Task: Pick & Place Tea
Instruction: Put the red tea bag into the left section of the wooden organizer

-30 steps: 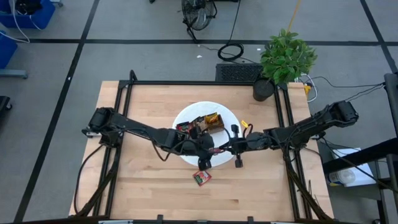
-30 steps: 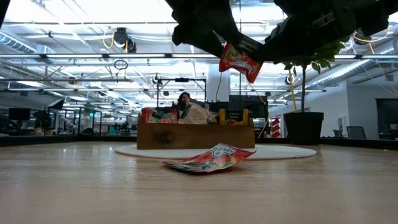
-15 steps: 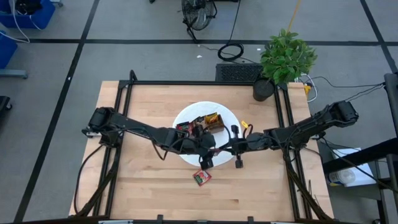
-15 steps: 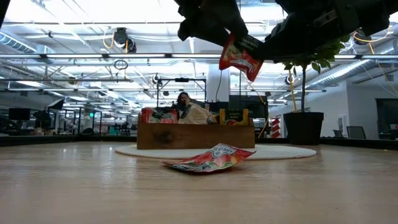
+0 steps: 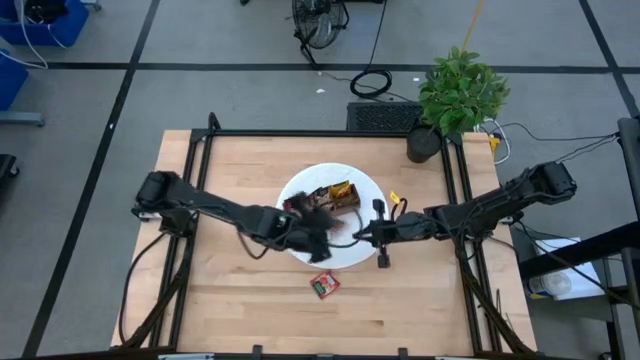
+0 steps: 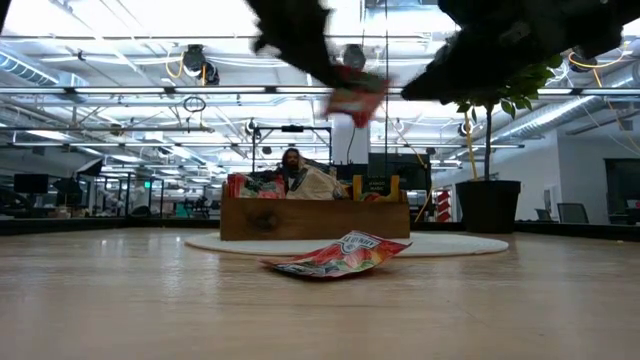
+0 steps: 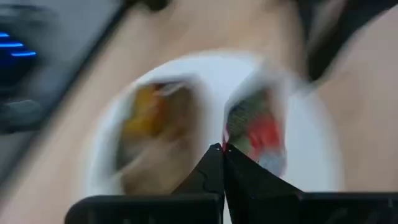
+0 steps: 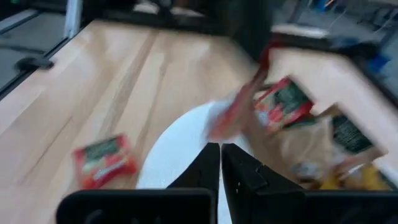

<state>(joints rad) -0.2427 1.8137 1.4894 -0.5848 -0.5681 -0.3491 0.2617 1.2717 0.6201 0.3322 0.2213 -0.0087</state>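
High view: left gripper (image 5: 322,228) over the plate (image 5: 362,255) mid-desk, beside the tray (image 5: 338,194), presumably to deposit.

Low view: a red sachet (image 6: 352,97) hangs aloft; another (image 6: 338,254) lies on the desk.

Wrist views: left fingers clamp a sachet; right gripper (image 8: 220,149) fingers together, empty.

**Off-task items around the table**

Stood at the middle of the wooden table (image 5: 230,170): a white round plate (image 5: 365,255) carrying a brown wooden tray (image 6: 300,218). Set just inside the far right corner: a potted plant (image 5: 458,95). Lay coiled on the floor beyond the far edge: a black cable (image 5: 372,82).
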